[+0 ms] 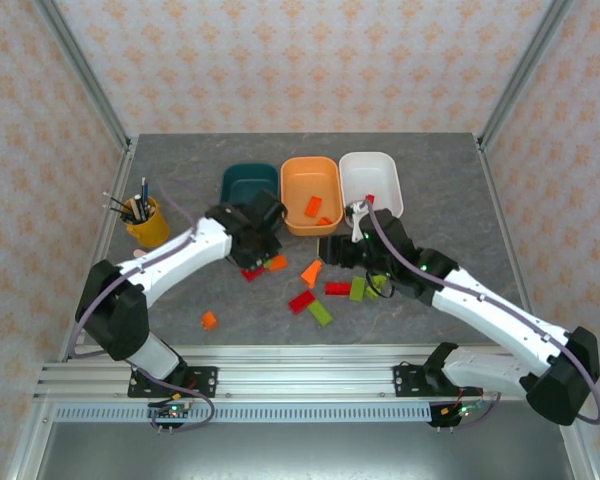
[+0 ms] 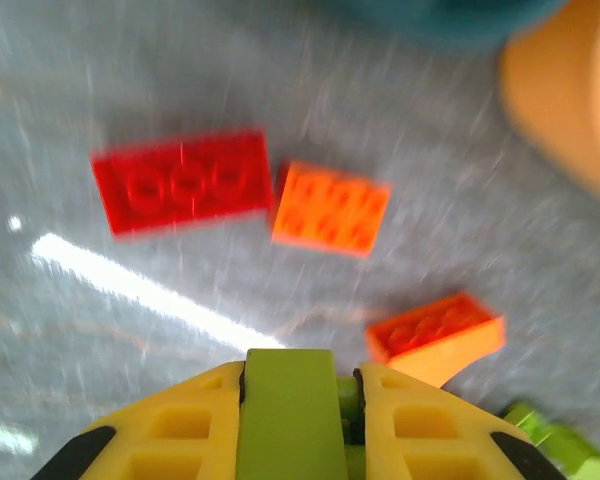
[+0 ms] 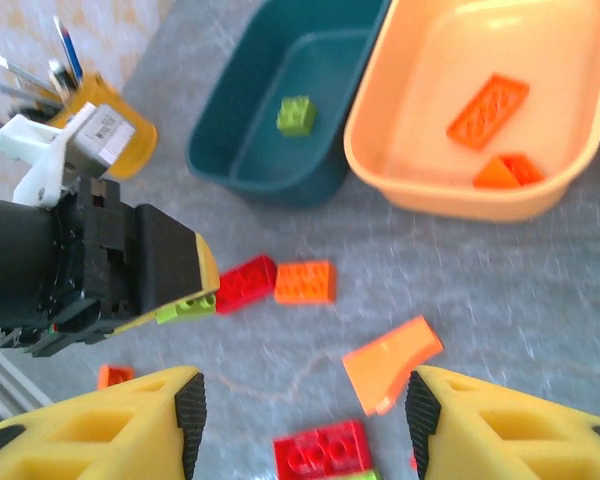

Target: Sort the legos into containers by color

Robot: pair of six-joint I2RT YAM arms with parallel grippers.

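- The left claw [image 2: 300, 378] is clamped on a lime green lego [image 2: 285, 425], held well above the surface [image 1: 440, 200]. The brick's long axis runs along the fingers.
- Beyond it, a red oblong lego [image 2: 180, 182] lies flat, studs up, its long axis running across the left wrist view. Its right end nearly touches an orange lego [image 2: 330, 208].
- The right claw [image 3: 300, 400] stands partly open, gripping nothing, over an orange wedge-like lego [image 3: 390, 365] that lies diagonally.
- The teal tub [image 3: 250, 150] holds one green lego [image 3: 296, 115].
- The orange tub [image 3: 400, 150] holds two orange legos [image 3: 488, 110].
- The white tub [image 1: 380, 165] ends the row on the right.
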